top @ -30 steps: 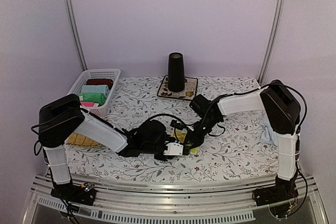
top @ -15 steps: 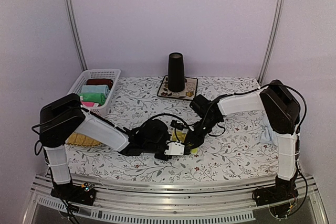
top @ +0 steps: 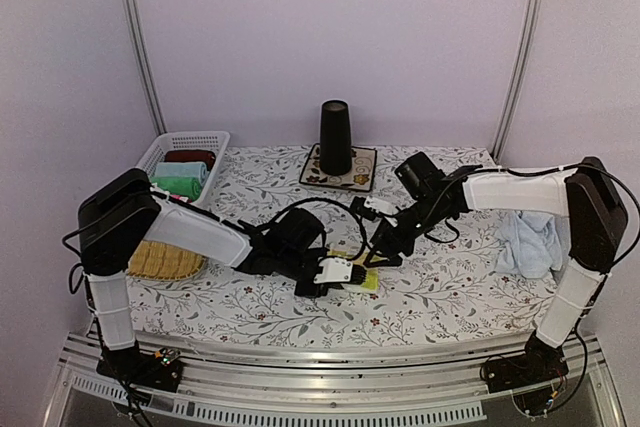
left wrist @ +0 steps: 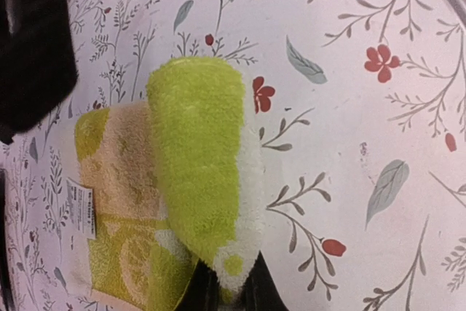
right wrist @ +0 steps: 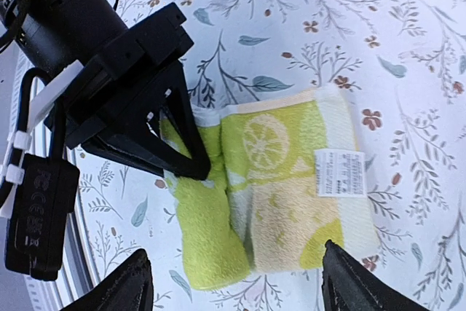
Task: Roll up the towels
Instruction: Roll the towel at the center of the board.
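Near the middle of the flower-printed tabletop (top: 250, 312), the yellow-green towel (left wrist: 196, 151) is laid flat with one edge rolled over onto itself and its white label (right wrist: 341, 172) turned upward. That rolled edge is pinched by the left jaws, which are clenched on it at the tip of the left arm (top: 200, 237). The right jaws, carried by the right arm (top: 510, 189), are spread wide over the same towel, with nothing gripped between them. A woven straw tray (top: 165, 259) is seen partly hidden under the left arm. The light blue towel (top: 525, 242) is seen crumpled towards the right edge, well apart. Farther back, a white basket (top: 190, 137) of rolled cloths is set at the left, and a black tapered cup (top: 335, 135) is stood on a flowered mat (top: 358, 175).
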`<move>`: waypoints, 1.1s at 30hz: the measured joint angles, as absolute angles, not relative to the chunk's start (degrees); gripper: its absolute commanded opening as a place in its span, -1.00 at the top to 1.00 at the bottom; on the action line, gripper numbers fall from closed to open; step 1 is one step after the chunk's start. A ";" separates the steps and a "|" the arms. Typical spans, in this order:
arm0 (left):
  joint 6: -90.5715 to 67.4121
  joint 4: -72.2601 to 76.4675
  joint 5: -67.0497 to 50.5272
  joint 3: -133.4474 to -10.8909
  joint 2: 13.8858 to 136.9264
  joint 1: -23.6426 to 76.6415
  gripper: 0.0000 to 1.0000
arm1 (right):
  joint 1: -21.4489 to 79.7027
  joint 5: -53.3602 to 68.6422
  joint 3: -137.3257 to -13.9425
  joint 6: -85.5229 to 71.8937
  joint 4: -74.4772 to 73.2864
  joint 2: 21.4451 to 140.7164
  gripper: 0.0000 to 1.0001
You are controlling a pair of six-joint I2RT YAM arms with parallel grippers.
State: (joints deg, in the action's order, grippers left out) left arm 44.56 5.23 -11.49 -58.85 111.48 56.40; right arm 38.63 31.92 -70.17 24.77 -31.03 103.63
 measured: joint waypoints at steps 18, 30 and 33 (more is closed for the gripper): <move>34.89 -20.45 -33.19 -81.06 122.76 48.53 1.00 | 40.23 11.55 -43.40 31.94 -9.82 82.00 -0.64; 30.09 -33.01 -40.56 -93.69 130.41 47.03 0.85 | 51.64 1.06 -39.72 39.57 1.72 85.78 -0.42; 28.86 -35.51 -42.89 -96.12 132.09 46.28 0.83 | 53.36 -0.78 -40.47 40.42 2.92 90.19 -0.34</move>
State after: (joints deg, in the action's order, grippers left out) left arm 28.86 -35.51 -42.89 -96.12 132.09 46.28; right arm 53.36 -0.78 -40.47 40.42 2.92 90.19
